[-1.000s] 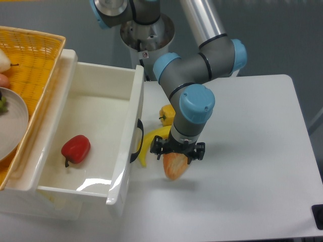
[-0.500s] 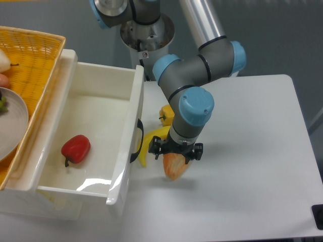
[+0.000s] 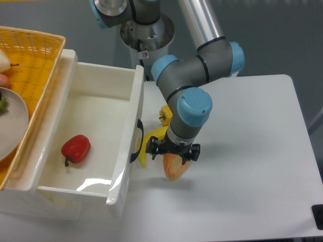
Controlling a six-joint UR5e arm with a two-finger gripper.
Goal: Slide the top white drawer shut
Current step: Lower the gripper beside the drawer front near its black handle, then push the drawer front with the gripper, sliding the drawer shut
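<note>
The top white drawer point(image 3: 96, 118) stands pulled out at the left, its front panel facing right with a curved black handle point(image 3: 138, 142). A red pepper point(image 3: 75, 148) lies inside it. My gripper point(image 3: 173, 155) points down just right of the handle, a short gap from the front panel. Directly under it sits an orange-pink fruit point(image 3: 174, 169) on the table. The fingers show from above, spread wide open.
A banana point(image 3: 147, 147) and a yellow pepper point(image 3: 165, 115) lie between the drawer front and my arm. A yellow wicker basket point(image 3: 40, 55) holding a grey plate point(image 3: 12, 126) sits on the cabinet at left. The white table point(image 3: 252, 151) extends to the right.
My gripper has shifted slightly left, toward the drawer front. The drawer and the red pepper have not moved.
</note>
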